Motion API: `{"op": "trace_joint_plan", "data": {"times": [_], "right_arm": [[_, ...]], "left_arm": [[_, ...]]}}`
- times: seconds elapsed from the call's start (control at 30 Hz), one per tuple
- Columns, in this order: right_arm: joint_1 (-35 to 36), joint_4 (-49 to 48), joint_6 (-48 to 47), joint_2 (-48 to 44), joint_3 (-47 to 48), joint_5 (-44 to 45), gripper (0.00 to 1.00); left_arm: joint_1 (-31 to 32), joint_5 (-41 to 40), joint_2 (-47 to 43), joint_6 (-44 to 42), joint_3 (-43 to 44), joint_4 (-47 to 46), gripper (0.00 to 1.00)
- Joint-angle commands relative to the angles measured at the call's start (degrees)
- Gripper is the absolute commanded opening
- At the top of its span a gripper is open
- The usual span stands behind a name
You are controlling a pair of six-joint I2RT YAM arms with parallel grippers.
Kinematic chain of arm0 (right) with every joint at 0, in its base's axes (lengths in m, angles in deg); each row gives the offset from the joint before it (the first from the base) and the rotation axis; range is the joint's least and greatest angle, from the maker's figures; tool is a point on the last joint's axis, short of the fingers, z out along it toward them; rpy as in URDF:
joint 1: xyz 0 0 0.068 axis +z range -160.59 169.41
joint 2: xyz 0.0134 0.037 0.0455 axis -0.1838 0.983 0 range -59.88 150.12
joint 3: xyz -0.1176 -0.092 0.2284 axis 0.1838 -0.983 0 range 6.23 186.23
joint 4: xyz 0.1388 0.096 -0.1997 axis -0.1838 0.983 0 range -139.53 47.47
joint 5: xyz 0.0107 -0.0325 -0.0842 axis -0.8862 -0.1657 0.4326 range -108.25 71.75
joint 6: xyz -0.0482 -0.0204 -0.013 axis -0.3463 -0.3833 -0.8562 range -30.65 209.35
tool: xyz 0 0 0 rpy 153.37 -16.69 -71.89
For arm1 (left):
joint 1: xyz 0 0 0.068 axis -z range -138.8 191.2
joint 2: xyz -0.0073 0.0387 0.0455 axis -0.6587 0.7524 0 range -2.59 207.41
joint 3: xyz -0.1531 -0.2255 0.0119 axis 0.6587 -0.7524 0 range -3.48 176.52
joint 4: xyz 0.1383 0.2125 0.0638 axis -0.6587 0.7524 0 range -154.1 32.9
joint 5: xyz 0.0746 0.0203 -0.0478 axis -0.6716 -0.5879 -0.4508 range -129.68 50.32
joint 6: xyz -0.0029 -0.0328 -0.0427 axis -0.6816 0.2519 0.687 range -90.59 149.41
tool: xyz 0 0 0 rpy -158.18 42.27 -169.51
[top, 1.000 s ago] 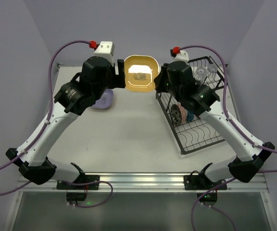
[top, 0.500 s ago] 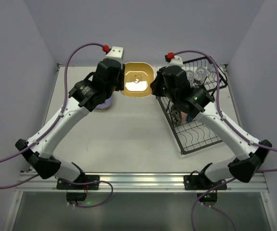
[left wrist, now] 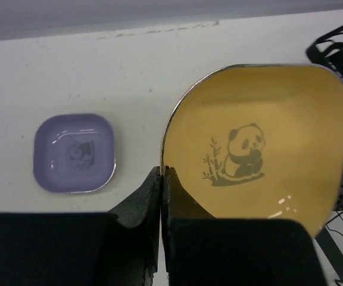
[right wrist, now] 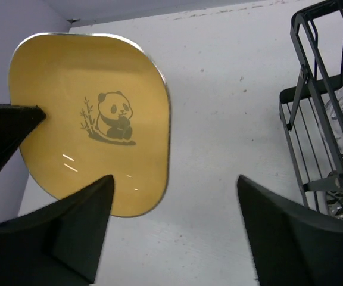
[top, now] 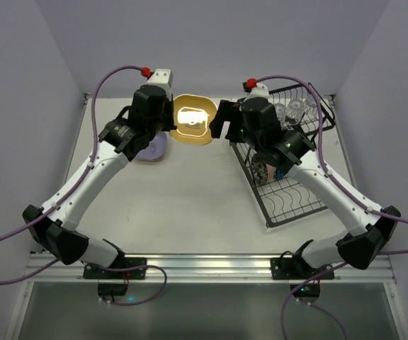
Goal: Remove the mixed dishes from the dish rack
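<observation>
Yellow plate (top: pixel 192 120), rounded-square with a panda printed in its well, hangs in the air above the far part of the worktop (top: pixel 190 191), between the two arms and just left of the dish rack (top: pixel 289 205). The left gripper (left wrist: pixel 163 173) has its jaws pressed together on the plate's rim at one side, and the plate's face is tilted up toward the cameras. The right gripper (right wrist: pixel 174 179) stands just beside the opposite edge with its jaws spread and nothing between them. I judge the yellow plate to be stiff, light and glossy, so a thin pinch on the rim could let it swivel or slip. The raised rim is the sensible place to hold, with the jaws set well over the lip. It looks breakable enough to deserve a low, flat release, not a drop. A lavender plate (left wrist: pixel 74 153) of the same shape lies flat on the worktop to the left, a likely spot to set this one beside or upon. Clear glasses (top: pixel 296 110) stand on the rack's upper shelf and patterned bowls (top: pixel 264 168) lean in its lower tray.
</observation>
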Motion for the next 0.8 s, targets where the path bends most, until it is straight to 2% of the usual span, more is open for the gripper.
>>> {"op": "trace_joint_plan", "data": {"times": [0.0,0.03,0.1,0.2,0.27,0.3,0.4,0.43,0.47,0.63,0.77], "right_arm": [[-0.8,-2.2,-1.5,-4.0,0.0,-0.3,0.96],[-1.0,-2.2,-1.7,-4.5,-0.4,0.0,0.99],[-1.1,-1.9,-2.7,-6.9,-1.1,0.7,0.99],[-1.2,0.3,-4.4,-11.0,-1.9,2.3,0.99],[-1.2,0.7,-5.3,-15.8,-4.1,3.2,0.99],[-1.3,0.7,-5.4,-17.7,-5.2,3.9,0.99],[-1.4,0.7,-5.2,-25.4,-9.8,4.8,0.99],[-1.4,0.7,-5.1,-27.4,-12.1,4.9,0.99],[-1.6,0.7,-5.1,-29.2,-13.2,4.8,0.99],[-1.5,1.0,-4.7,-40.7,-19.9,4.7,0.99],[-1.5,2.0,-4.4,-45.4,-22.8,5.4,0.99]], "left_arm": [[-5.3,-1.5,-2.5,0.4,-3.3,-1.1,0.0],[-7.7,-2.1,-2.5,1.5,-3.3,-0.1,0.0],[-10.1,-4.4,-2.5,4.6,-4.1,1.4,0.0],[-17.2,-6.5,-3.2,10.5,-7.0,1.6,0.0],[-20.9,-4.9,-4.4,16.6,-11.7,-0.6,0.0],[-25.4,-3.8,-4.8,19.6,-13.7,-1.2,0.0],[-33.8,3.8,-5.0,31.0,-21.4,-4.4,0.0],[-34.8,5.0,-4.7,37.7,-23.0,-4.5,0.0],[-36.6,6.5,-4.1,40.5,-24.7,-5.7,0.0],[-35.8,1.5,-3.7,55.7,-31.8,-9.2,0.0],[-35.1,0.6,-1.4,61.5,-31.8,-10.6,0.0]]}}
